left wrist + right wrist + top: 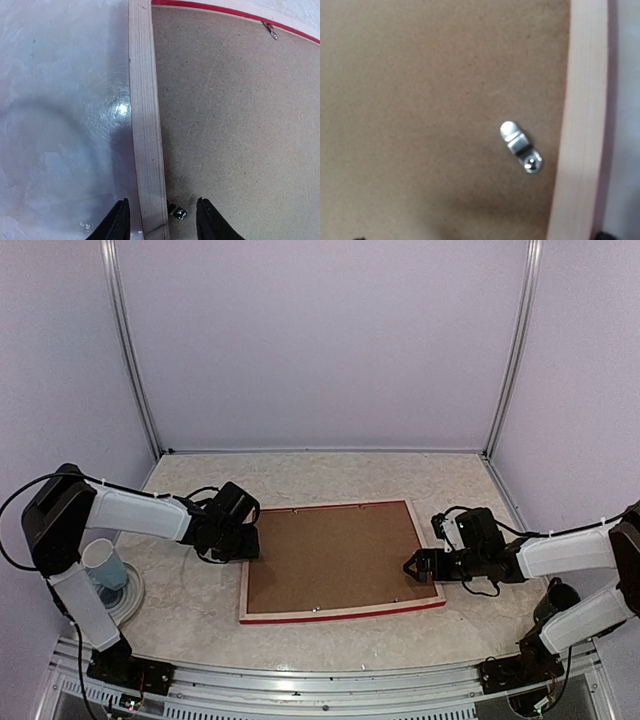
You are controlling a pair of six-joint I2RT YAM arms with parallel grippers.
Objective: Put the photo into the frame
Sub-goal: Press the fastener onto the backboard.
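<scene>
The frame [340, 612] lies face down in the middle of the table, pale wood back up, with a red rim at its near edge. The brown backing panel [335, 560] fills it, so the photo is hidden. My left gripper [250, 545] is open at the frame's left side; in the left wrist view its jaws straddle the wooden rail [145, 125] and a small metal clip [177, 212], touching neither. My right gripper [415, 565] hovers wide open over the right edge. The right wrist view looks down on a clip [521, 147] turned onto the panel [430, 90] beside the rail [585, 125].
A light blue cup [105, 565] stands on a white plate [130, 602] near the left arm's base. A dark cup [555, 598] sits by the right arm's base. Another clip [271, 32] shows at the frame's red-edged side. Enclosure walls ring the table.
</scene>
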